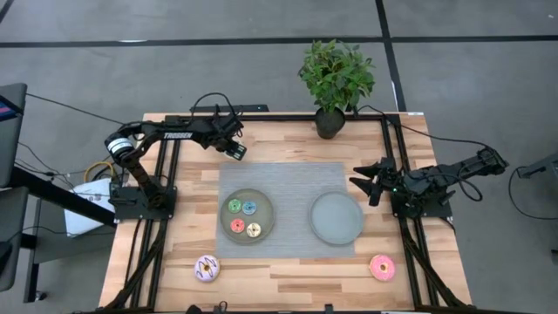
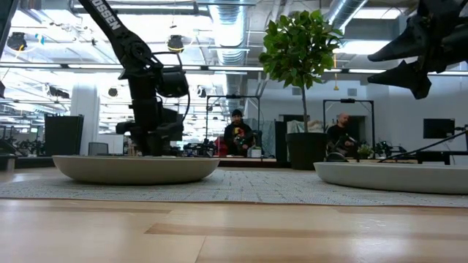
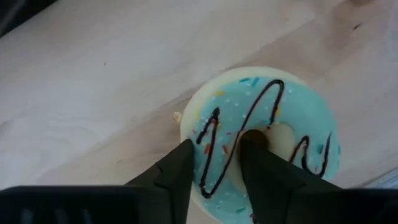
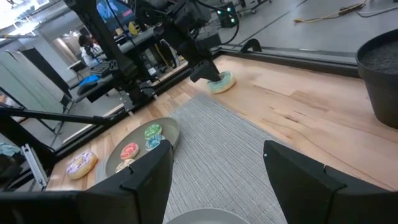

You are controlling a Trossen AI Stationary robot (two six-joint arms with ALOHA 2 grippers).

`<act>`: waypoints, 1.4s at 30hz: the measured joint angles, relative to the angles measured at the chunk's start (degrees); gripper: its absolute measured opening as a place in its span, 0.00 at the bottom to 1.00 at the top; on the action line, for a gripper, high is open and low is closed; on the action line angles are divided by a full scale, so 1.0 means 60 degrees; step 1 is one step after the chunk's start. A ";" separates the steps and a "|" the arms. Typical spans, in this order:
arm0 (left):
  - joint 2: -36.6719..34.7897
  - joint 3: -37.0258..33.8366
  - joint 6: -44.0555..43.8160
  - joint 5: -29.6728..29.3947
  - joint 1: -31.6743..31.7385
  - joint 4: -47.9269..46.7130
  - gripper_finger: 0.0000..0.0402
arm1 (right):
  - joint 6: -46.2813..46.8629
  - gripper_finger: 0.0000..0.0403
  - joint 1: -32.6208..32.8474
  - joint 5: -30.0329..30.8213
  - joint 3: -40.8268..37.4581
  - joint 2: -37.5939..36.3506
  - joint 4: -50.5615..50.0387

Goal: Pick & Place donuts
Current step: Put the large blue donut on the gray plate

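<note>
A mint-blue iced donut with dark zigzag icing lies flat on the bare wood by the mat's far left corner. My left gripper is down on it, also seen in the right wrist view as my left gripper over the donut. Four tiny donuts sit in the left grey plate. A purple-white donut and a pink donut lie on the wood near the table's near edge. My right gripper hovers open, holding nothing, off the mat's right edge. My left gripper has the blue donut's ring between its fingers: one finger stands in the centre hole, the other against the outer rim. The fingers come from above, pointing down. The donut lies flat on the table.
The right grey plate on the grey mat holds nothing. A potted plant stands at the table's far edge. Black frame rails run along both table sides. People sit in the room beyond the table.
</note>
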 joint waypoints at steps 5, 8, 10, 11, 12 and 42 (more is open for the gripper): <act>0.0000 -0.0004 -0.0011 0.0070 -0.0161 0.0445 0.23 | 0.0008 0.59 0.0000 0.0005 0.0000 0.0000 0.0000; 0.0000 -0.0004 -0.0015 0.0087 -0.0214 0.0707 0.20 | 0.0007 0.59 0.0000 0.0009 0.0000 -0.0002 0.0003; 0.0004 -0.0004 -0.0007 0.0087 -0.0236 0.0811 0.19 | 0.0007 0.59 0.0000 0.0009 0.0000 0.0002 0.0001; 0.0004 -0.0004 -0.0007 0.0097 -0.0236 0.0850 0.19 | 0.0007 0.59 0.0000 0.0009 0.0000 0.0001 0.0002; 0.0004 -0.0004 -0.0007 0.0117 -0.0236 0.0912 0.19 | 0.0007 0.59 0.0000 0.0010 0.0000 -0.0001 0.0003; 0.0011 0.3805 0.2242 0.2493 -0.4184 0.1173 0.19 | 0.1770 0.59 -0.0032 0.0027 0.0000 0.0002 0.0170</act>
